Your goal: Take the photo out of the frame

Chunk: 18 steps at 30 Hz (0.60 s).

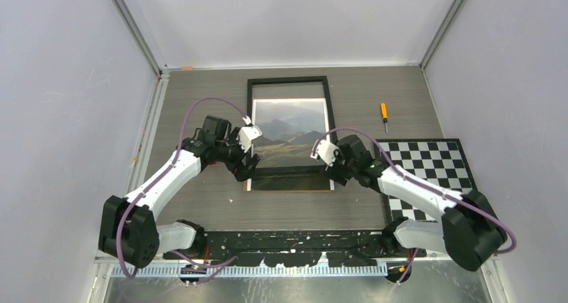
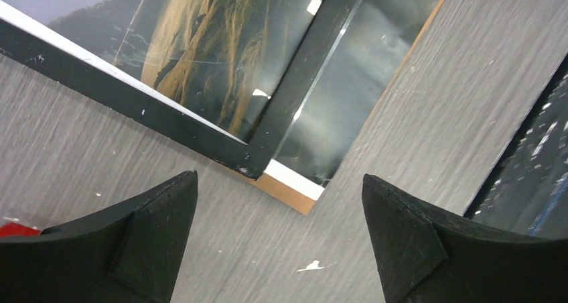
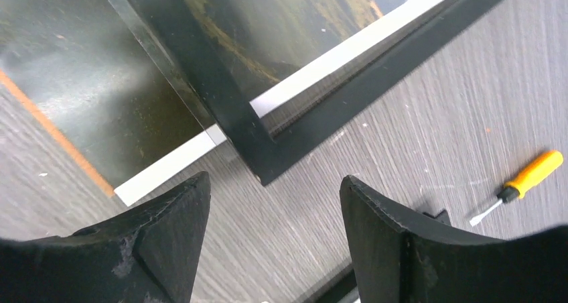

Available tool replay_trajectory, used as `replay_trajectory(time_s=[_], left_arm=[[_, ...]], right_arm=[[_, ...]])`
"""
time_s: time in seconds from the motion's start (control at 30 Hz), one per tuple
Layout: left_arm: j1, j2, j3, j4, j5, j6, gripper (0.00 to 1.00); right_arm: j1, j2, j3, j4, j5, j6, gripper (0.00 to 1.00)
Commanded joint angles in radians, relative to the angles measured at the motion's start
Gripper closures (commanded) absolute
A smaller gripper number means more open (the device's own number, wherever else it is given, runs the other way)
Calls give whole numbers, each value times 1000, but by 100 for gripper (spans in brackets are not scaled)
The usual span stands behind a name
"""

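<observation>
The frame (image 1: 289,80), thin black rim, lies flat mid-table. The photo (image 1: 291,132), mountains with a white border, has slid toward the near side, and its bottom strip pokes out past the frame's near rim, with a brown board edge (image 2: 289,197) under it. My left gripper (image 1: 242,172) is open and empty, just above the table at the frame's near left corner (image 2: 253,163). My right gripper (image 1: 333,175) is open and empty at the near right corner (image 3: 264,165). The photo's protruding strip shows in both wrist views (image 2: 348,102) (image 3: 107,95).
An orange-handled screwdriver (image 1: 384,112) lies right of the frame and also shows in the right wrist view (image 3: 522,182). A black-and-white checkerboard (image 1: 429,172) lies at the right, under my right arm. Grey walls enclose the table on three sides.
</observation>
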Motion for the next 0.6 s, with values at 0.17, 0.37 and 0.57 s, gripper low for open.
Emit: replay_trajectory(time_s=[0.17,0.37,0.57], left_arm=[[-6,-127,-62,48,85,-221,12],[-50,-109,-97,37,45,-63,17],[-157,-88,-123,56,-10,144,19]], right_arm=[[-82,-214,152,-333,-205,389,24],[-208,-133,260,-400,-422,637,25],[-397,-11,319,-446,-663,907,28]])
